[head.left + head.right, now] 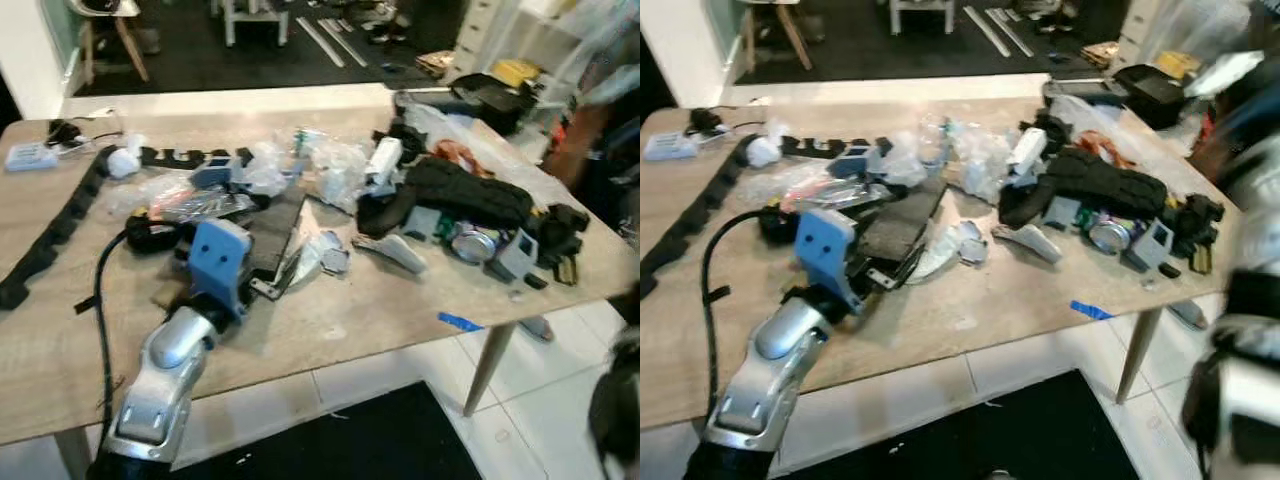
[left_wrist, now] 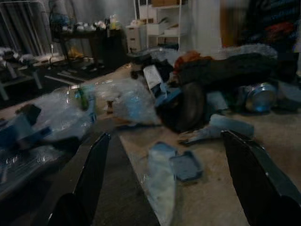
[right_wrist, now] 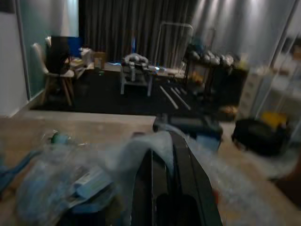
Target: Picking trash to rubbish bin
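The left gripper [image 2: 164,188], fingers spread wide, hovers low near the tabletop's [image 1: 330,320] front edge, facing a crumpled clear wrapper [image 2: 162,181]. It looks light, soft and slippery; pinching its bunched middle seems safest. The right gripper [image 3: 171,188] is pressed together.

One wooden table [image 1: 400,310] carries one metal can [image 1: 472,243], one blue tape strip [image 1: 460,322] and several plastic wrappers [image 1: 340,170].
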Controlling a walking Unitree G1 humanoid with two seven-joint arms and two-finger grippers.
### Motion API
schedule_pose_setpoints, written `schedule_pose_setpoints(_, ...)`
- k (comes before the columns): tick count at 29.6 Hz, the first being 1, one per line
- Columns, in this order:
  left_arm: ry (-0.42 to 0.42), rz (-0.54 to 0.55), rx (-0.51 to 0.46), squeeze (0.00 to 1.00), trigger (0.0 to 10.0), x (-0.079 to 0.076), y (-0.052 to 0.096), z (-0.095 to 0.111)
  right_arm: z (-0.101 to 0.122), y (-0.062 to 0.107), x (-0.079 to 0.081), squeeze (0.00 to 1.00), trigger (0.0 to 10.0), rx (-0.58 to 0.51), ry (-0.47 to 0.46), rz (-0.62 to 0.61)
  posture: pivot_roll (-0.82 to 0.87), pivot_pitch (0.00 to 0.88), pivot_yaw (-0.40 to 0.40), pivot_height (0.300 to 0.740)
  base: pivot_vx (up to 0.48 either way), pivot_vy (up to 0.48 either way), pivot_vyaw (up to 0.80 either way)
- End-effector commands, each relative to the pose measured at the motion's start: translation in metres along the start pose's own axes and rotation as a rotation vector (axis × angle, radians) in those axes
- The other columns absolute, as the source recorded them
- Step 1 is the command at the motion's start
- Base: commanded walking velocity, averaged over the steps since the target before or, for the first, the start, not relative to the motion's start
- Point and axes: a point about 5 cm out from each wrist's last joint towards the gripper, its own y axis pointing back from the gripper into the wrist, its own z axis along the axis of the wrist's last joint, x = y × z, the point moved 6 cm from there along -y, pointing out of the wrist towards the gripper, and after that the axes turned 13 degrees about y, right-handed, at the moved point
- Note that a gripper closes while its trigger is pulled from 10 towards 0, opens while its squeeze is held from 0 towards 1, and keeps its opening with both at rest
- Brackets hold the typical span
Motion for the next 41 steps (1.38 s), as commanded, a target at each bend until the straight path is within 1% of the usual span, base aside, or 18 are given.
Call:
schedule_pose_setpoints(1,0.006,0.015,0.028,0.00,10.0,0.004,0.006,-0.008,0.058,-0.001,-0.044,0.00,0.0,-0.171,0.033,-0.131,0.00,0.114,-0.031,0.740,0.000,0.000,0.00)
schedule_pose_setpoints(3,0.005,0.010,0.038,0.00,10.0,0.004,0.007,-0.010,0.058,-0.003,-0.054,0.00,0.0,-0.154,0.034,-0.149,0.00,0.119,-0.035,0.740,0.000,0.000,0.00)
schedule_pose_setpoints(5,0.004,0.005,0.039,0.00,10.0,0.005,0.006,-0.011,0.031,-0.004,-0.031,0.00,0.0,-0.071,0.072,-0.060,0.00,0.121,-0.037,0.740,0.000,0.000,0.00)
schedule_pose_setpoints(7,0.001,0.006,0.034,0.00,10.0,0.004,0.004,-0.009,0.001,0.001,0.006,0.00,0.0,-0.008,0.084,0.052,0.02,0.125,-0.039,0.740,0.000,0.000,0.00)
schedule_pose_setpoints(9,0.003,0.008,0.030,0.00,10.0,0.004,0.003,-0.009,-0.015,0.007,0.032,0.00,0.0,0.018,0.030,0.096,0.01,0.125,-0.034,0.740,0.000,0.000,0.00)
schedule_pose_setpoints(15,0.002,0.006,0.033,0.00,10.0,0.000,0.005,-0.010,-0.022,0.009,0.055,0.00,0.0,0.018,-0.040,0.124,0.02,0.125,-0.036,0.740,0.000,0.000,0.00)
schedule_pose_setpoints(20,-0.056,0.230,-0.008,0.00,10.0,0.039,0.006,-0.003,-0.025,0.014,0.079,0.00,0.0,0.012,-0.095,0.167,0.01,0.122,-0.042,0.740,0.000,0.000,0.00)
schedule_pose_setpoints(21,-0.064,0.354,-0.089,0.00,10.0,0.060,0.009,0.014,-0.027,0.017,0.084,0.00,2.2,0.019,-0.109,0.172,0.02,0.123,-0.044,0.740,0.000,0.000,0.00)
schedule_pose_setpoints(24,-0.057,0.397,-0.112,0.00,10.0,0.067,0.011,0.019,-0.027,0.018,0.085,0.00,2.2,0.023,-0.111,0.171,0.02,0.124,-0.044,0.740,0.000,0.000,0.00)
schedule_pose_setpoints(25,-0.036,0.441,-0.137,0.00,10.0,0.075,0.014,0.025,-0.030,0.018,0.081,0.00,10.0,0.042,-0.113,0.145,0.02,0.122,-0.047,0.740,0.000,0.000,0.00)
schedule_pose_setpoints(28,-0.032,0.539,-0.158,0.00,10.0,0.098,0.027,0.031,-0.037,0.020,0.019,0.00,10.0,0.099,-0.070,-0.164,0.03,0.121,-0.054,0.740,0.000,0.000,0.00)
schedule_pose_setpoints(29,-0.032,0.539,-0.158,0.00,10.0,0.098,0.027,0.031,-0.037,0.020,0.019,0.00,10.0,0.099,-0.070,-0.164,0.03,0.121,-0.054,0.740,0.000,0.000,0.00)
schedule_pose_setpoints(30,-0.045,0.584,-0.140,0.00,10.0,0.108,0.034,0.028,-0.045,0.029,-0.007,0.00,10.0,0.155,-0.022,-0.254,0.01,0.117,-0.047,0.740,0.000,0.000,0.00)
schedule_pose_setpoints(32,-0.039,0.604,-0.135,0.00,10.0,0.111,0.036,0.026,-0.049,0.032,-0.006,0.00,10.0,0.191,-0.007,-0.244,0.01,0.119,-0.046,0.740,0.000,0.000,0.00)
schedule_pose_setpoints(34,-0.049,0.619,-0.129,0.00,10.0,0.114,0.038,0.025,-0.051,0.034,-0.001,0.00,10.0,0.205,0.003,-0.225,0.01,0.124,-0.046,0.740,0.000,0.000,0.00)
schedule_pose_setpoints(38,-0.046,0.627,-0.137,0.00,10.0,0.111,0.034,0.024,-0.042,0.048,0.065,0.00,10.0,0.144,-0.113,-0.042,0.01,0.123,-0.050,0.740,0.000,0.000,0.00)
schedule_pose_setpoints(39,-0.046,0.627,-0.137,0.00,10.0,0.111,0.034,0.024,-0.042,0.048,0.065,0.00,10.0,0.144,-0.113,-0.042,0.01,0.123,-0.050,0.740,0.000,0.000,0.00)
schedule_pose_setpoints(41,-0.055,0.605,-0.129,0.00,10.0,0.104,0.032,0.022,-0.048,0.059,0.099,0.00,10.0,0.165,-0.148,0.049,0.01,0.121,-0.052,0.740,0.000,0.000,0.00)
